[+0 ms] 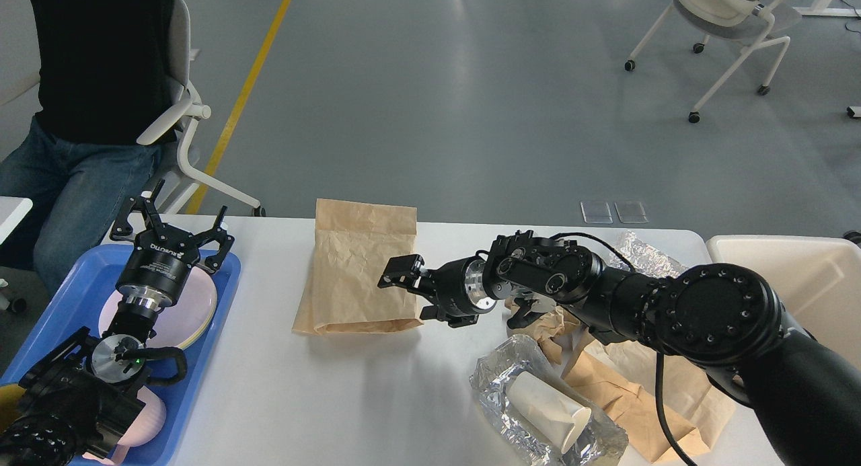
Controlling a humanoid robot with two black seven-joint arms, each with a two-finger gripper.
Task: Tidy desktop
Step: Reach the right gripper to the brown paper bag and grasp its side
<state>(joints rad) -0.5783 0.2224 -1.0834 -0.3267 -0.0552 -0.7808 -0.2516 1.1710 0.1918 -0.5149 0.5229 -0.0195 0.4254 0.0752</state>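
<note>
Far left, a seated person in jeans (67,183) is sitting off the desktop's left end, just behind my left arm. A blue tray (60,298) is lying at the desktop's left edge, and a pink plate (192,311) is sitting in it with a pink bowl (151,419) nearer the front edge. My left gripper (173,225) is hanging over the tray's far end above the plate, fingers spread wide apart, gripping nothing. The desktop (303,399) is running white across the whole width of the view from tray to bin, bare through its front-middle. A flat brown paper bag (350,264) is lying at the desktop's back edge, left of center, mouth toward the front. My right gripper (407,294) is reaching in from the right over that bag's right front corner, fingers apart and gripping nothing; I cannot tell whether a fingertip is touching the paper. Right of it a crumpled brown paper wad (545,325) is sitting partly behind the wrist. Toward the front edge a foil sheet (498,378) is carrying a white paper cup (545,402) lying on its side, just beside a second brown bag (639,412) under my right arm. More crumpled foil (642,251) is lying near the back right corner. A cream bin (814,271) is standing off the desktop's right edge.
</note>
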